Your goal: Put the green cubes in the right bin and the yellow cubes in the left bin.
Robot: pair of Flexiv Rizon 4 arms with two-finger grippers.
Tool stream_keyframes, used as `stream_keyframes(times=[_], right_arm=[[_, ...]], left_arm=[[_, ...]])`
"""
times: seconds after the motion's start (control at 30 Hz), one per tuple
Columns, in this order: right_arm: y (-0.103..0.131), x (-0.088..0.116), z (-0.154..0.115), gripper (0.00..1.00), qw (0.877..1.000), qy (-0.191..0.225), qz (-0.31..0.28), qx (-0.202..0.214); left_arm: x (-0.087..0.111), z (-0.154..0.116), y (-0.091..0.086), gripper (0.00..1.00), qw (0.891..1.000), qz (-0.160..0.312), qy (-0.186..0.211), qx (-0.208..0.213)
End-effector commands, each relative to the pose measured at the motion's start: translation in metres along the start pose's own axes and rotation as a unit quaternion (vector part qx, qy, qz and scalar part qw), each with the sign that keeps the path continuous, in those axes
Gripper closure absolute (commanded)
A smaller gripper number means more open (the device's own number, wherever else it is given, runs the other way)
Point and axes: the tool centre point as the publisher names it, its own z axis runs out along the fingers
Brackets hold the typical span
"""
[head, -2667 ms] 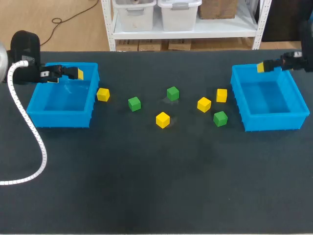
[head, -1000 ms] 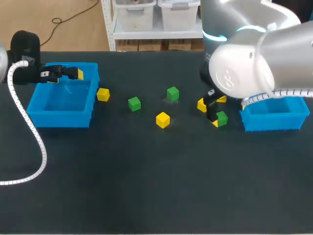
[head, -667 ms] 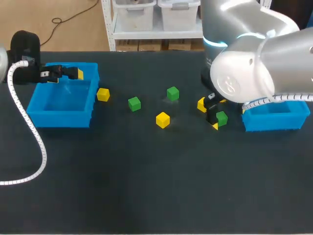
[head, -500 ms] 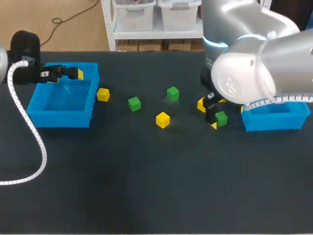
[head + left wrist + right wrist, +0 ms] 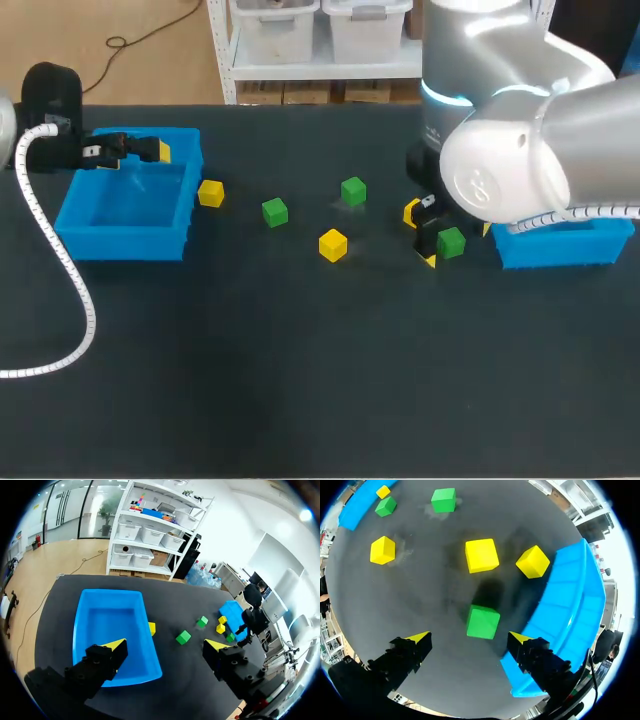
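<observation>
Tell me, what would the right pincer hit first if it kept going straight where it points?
Probably the green cube, which lies just ahead of the open right pincer, in line with the gap between its fingers. Depth is hard to judge.

Bright, even light falls from overhead, so the matte dark worktop [image 5: 300, 380] gives back almost no glare and the cubes on it cast only short, soft shadows. The strongest highlights are a broad pale sheen on the rounded silvery shell of the right arm [image 5: 520, 170], and faint whitish reflections lie on the glossy floor of the left bin [image 5: 130, 205]. In the right wrist view a darker, soft-edged shadow lies on the worktop just ahead of the green cube [image 5: 483, 622], between it and a yellow cube [image 5: 481, 555], while the right bin [image 5: 570, 600] is brightly lit along its rim.
</observation>
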Motion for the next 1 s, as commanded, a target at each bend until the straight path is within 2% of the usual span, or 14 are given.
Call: stream_keyframes(times=[0.03, 0.6, 0.63, 0.67, 0.7, 0.73, 1.0], right_arm=[[0.0, 0.0, 0.003, 0.0, 1.0, -0.011, 0.005, 0.003], [-0.001, -0.016, 0.027, 0.0, 0.999, -0.003, 0.04, 0.007], [-0.001, -0.017, 0.027, 0.15, 0.999, 0.001, 0.041, 0.006], [-0.001, -0.017, 0.028, 0.51, 0.999, 0.002, 0.043, 0.006], [-0.002, -0.018, 0.029, 0.73, 0.999, 0.003, 0.043, 0.005], [-0.002, -0.018, 0.03, 1.0, 0.999, 0.003, 0.045, 0.005], [-0.007, -0.022, 0.022, 1.0, 0.999, -0.001, 0.048, 0.017]], left_arm=[[0.001, 0.0, 0.001, 0.0, 1.0, 0.001, -0.003, 0.003], [0.001, 0.0, 0.001, 0.0, 1.0, 0.001, -0.003, 0.003], [0.001, 0.0, 0.001, 0.0, 1.0, 0.001, -0.003, 0.003], [0.001, 0.0, 0.001, 0.0, 1.0, 0.001, -0.003, 0.003], [0.001, 0.0, 0.001, 0.0, 1.0, 0.001, -0.003, 0.003], [0.001, 0.0, 0.001, 0.0, 1.0, 0.001, -0.003, 0.003], [0.001, 0.0, 0.001, 0.0, 1.0, 0.001, -0.003, 0.003]])
